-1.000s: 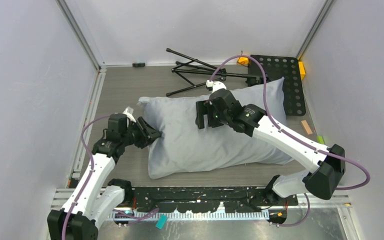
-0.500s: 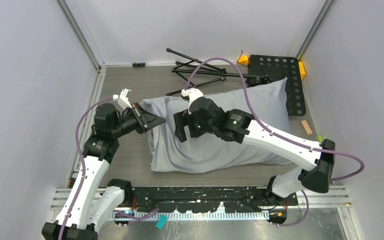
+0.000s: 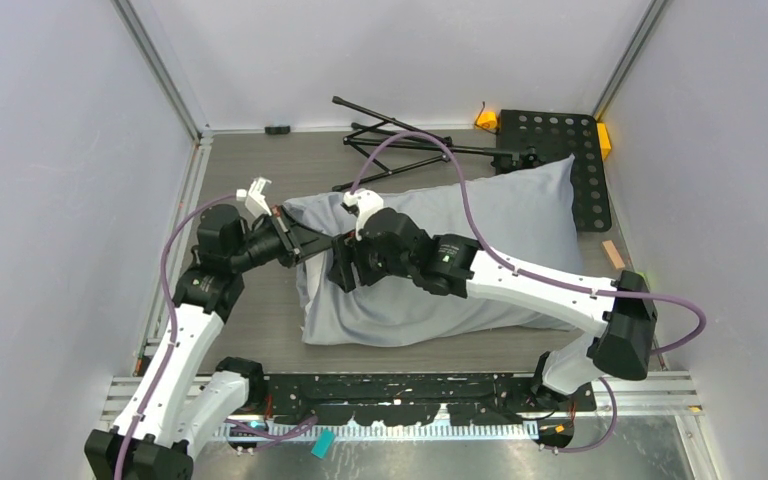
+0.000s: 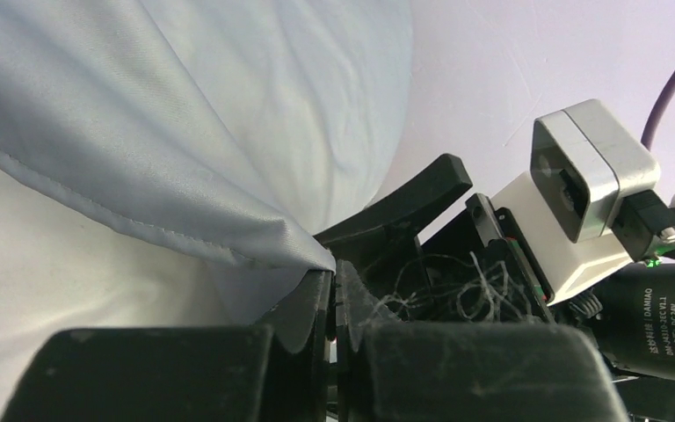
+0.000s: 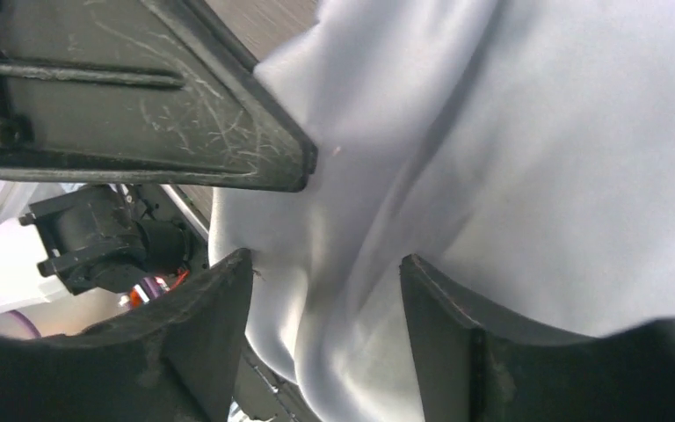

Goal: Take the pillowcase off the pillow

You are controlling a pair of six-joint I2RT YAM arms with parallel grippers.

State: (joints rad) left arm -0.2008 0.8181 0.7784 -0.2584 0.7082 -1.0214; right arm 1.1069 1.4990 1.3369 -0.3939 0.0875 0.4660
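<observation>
A filled blue-grey pillowcase [image 3: 480, 250] lies across the middle of the table [image 3: 250, 170]. At its 9 o'clock end the left gripper [image 4: 334, 281] is pinched tight on the hem, with the white pillow [image 4: 70, 272] showing beneath. Just beside it, toward 3 o'clock, the right gripper [image 5: 325, 264] has its jaws spread wide around loose fabric.

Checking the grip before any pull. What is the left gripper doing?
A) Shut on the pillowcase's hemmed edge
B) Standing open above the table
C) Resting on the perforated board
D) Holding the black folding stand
A: in the left wrist view, the left gripper is pinched shut on the stitched hem of the pillowcase.
</observation>
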